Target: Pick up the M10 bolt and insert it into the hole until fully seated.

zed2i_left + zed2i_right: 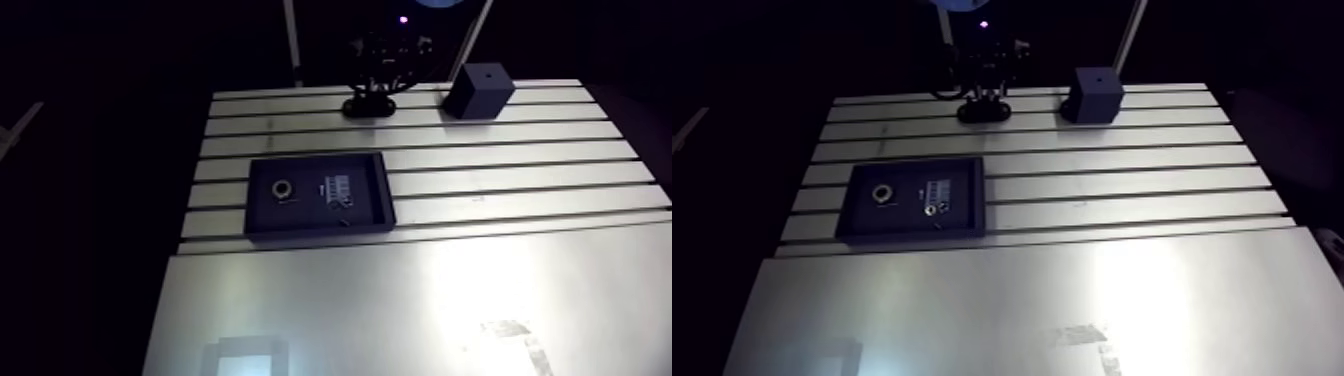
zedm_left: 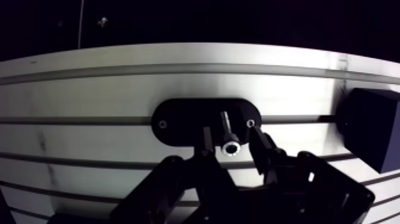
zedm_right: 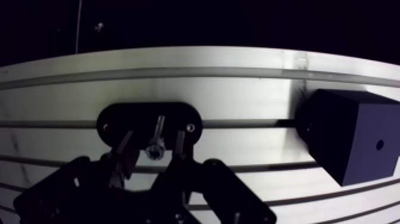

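Observation:
The M10 bolt [image 2: 228, 138] stands upright in a black oval holder [image 2: 178, 122], its socket head pointing up at the wrist camera. My gripper [image 2: 230, 134] hangs right over it, open. One finger sits on each side of the bolt head, with a small gap on both sides. In the arm view the gripper [image 1: 372, 88] is at the far edge of the table, above the holder [image 1: 368, 106]. A black cube [image 3: 351, 134] with a small hole [image 3: 379, 144] stands on the table beside the holder, apart from the gripper.
A shallow black tray [image 1: 320, 230] lies mid-table, holding a metal ring [image 1: 282, 189] and small parts. The slotted table [image 1: 520, 160] runs between tray and cube; a smooth metal sheet [image 1: 400, 310] covers the near part. The table's far edge is just beyond the holder.

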